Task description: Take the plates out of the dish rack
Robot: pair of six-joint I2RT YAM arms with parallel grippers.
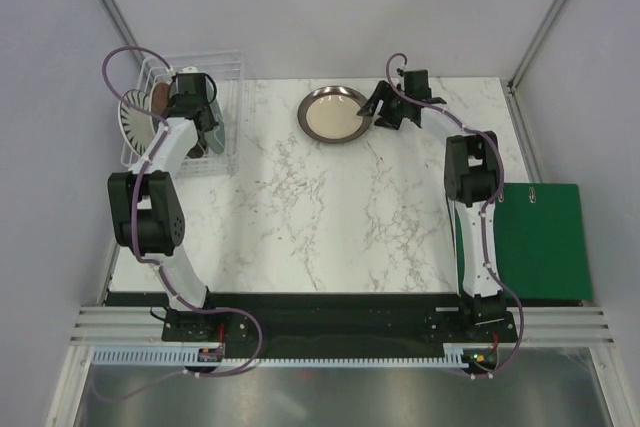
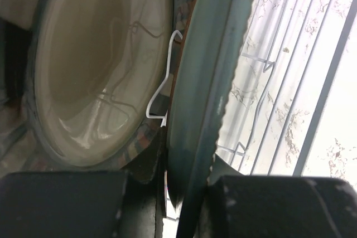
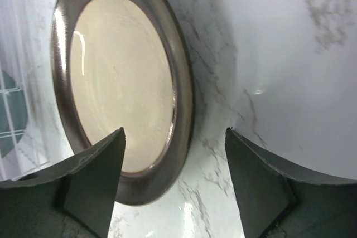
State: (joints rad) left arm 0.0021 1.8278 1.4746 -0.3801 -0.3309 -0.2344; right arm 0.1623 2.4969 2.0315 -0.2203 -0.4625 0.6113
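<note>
White marble worktop (image 1: 330, 217), grey walls (image 1: 300, 7). Dish rack (image 1: 232, 97) at far left corner. Grey-teal plate (image 2: 195, 110) stands on edge inside, left gripper (image 2: 167, 188) straddling its rim; grip unclear. Brown plate (image 1: 335, 115) flat near far edge, right gripper (image 1: 377, 110) spread apart beside it.

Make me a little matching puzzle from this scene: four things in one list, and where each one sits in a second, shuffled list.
Things:
1. brown plate
2. grey-teal plate
3. striped plate
4. green board

Places:
A. upright at the left end of the dish rack
B. lying at the right edge of the table
C. flat on the table, next to the open right gripper
D. upright in the rack, between the fingers of the left gripper

Pairs: 1-C, 2-D, 3-A, 4-B.
</note>
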